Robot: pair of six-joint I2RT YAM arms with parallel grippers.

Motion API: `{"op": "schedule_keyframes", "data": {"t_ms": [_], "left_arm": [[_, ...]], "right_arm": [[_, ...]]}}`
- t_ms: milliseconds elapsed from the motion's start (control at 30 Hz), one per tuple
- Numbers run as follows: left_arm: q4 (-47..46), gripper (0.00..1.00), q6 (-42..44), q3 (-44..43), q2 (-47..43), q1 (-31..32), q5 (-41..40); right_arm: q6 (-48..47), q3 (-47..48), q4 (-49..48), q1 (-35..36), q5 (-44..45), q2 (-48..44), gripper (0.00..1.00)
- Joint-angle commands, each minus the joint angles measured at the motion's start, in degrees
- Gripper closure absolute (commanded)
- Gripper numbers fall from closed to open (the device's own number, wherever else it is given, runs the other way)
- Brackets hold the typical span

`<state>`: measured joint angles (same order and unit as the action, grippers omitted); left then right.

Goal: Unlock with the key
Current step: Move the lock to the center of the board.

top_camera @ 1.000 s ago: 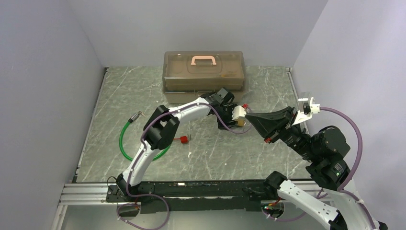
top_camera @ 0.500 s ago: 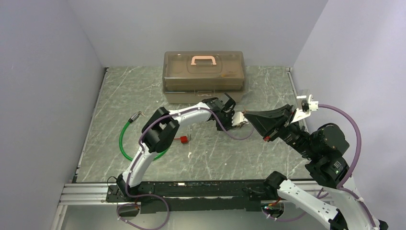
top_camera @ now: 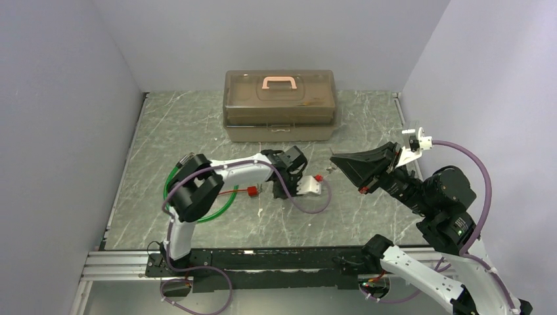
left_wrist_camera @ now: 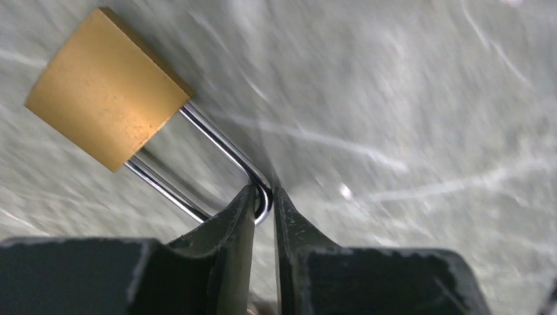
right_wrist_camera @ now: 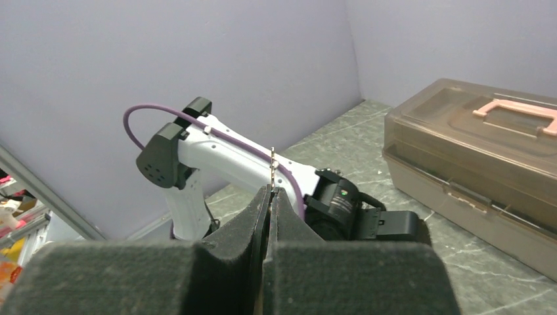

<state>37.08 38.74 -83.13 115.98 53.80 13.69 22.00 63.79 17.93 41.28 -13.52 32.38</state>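
The left gripper (left_wrist_camera: 263, 197) has pulled away from the right gripper (right_wrist_camera: 269, 193), closed on the shackle (left_wrist_camera: 223, 147) of the padlock (left_wrist_camera: 108, 88), so the key (right_wrist_camera: 272, 164), pinched upright in the closed right gripper, sits well apart; held by that thin loop, the padlock may swivel and the key miss its slot.

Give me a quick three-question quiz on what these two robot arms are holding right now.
1. True or false: the left tool pinches the brass padlock by its body.
2. What does the right tool hold? A) a screwdriver B) the key C) a spoon
3. Fill in: the handle on the toolbox is ___ in colour.

Key
1. False: it pinches the shackle.
2. B: the tip sticks up between its closed fingertips.
3. Pink.
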Motion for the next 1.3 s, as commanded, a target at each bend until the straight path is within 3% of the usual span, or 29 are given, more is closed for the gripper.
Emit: {"op": "schedule_keyframes", "data": {"t_ms": [0,167,333,533,667,1000,1267], "left_arm": [[11.5,0.79,-0.8,11.2,-7.9,-0.5,1.8],[10.1,0.69,-2.8,21.4,-16.7,-0.6,2.2],[7.8,0.03,-6.0,19.1,-21.8,-1.2,2.1],[5.8,0.01,-16.1,11.9,-22.8,-4.9,7.4],[2.1,0.01,-20.8,13.2,-19.8,-6.4,9.7],[-5.9,0.01,-10.4,18.7,-18.9,-7.3,17.5],[-6.6,0.01,-8.8,17.9,-13.2,-7.3,12.4]], "right_arm": [[1.5,0.0,-4.1,-0.1,-2.2,1.2,1.0],[2.2,-0.7,-5.4,-0.1,-3.2,2.1,1.0],[2.8,-1.1,-6.4,-0.1,-3.7,2.7,1.0],[2.3,-0.9,-5.5,-0.1,-3.3,2.7,1.0],[1.8,-1.0,-5.3,-0.1,-3.4,2.6,1.0],[0.2,-0.4,-4.2,0.0,-2.8,3.0,1.0],[0.0,0.4,-4.3,-0.1,-2.9,3.3,1.0]]}}
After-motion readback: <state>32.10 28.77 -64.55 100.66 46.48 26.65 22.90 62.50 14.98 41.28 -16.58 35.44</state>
